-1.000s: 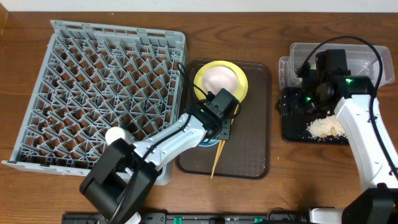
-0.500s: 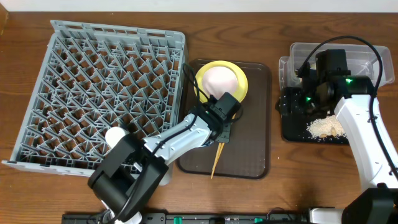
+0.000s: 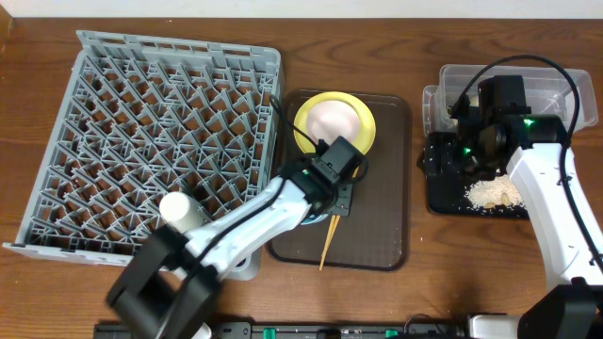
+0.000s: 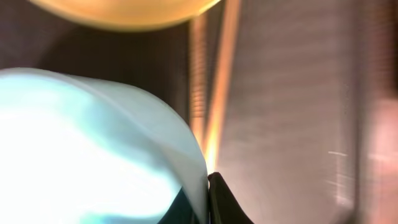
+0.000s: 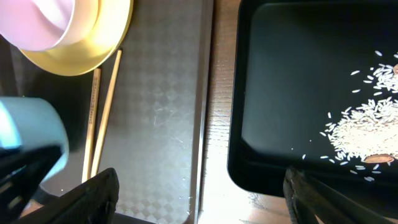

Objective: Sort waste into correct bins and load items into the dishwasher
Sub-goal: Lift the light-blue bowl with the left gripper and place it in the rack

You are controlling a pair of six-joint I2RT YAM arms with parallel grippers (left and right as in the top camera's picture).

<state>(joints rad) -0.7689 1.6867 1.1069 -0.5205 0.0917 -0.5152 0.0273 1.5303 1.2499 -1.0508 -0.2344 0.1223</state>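
One light blue bowl (image 4: 81, 143), probably light, rigid and slick, best held by the rim, where the left gripper (image 4: 198, 202) seems clamped; right gripper (image 5: 199, 199) spread.

No text, label, brand, number or sign can be read in any of the views. The left wrist view is blurred, and nothing legible is resolved on the grey dish rack (image 3: 160, 141), the brown serving tray (image 3: 377, 207) or the black tray (image 5: 298, 93).
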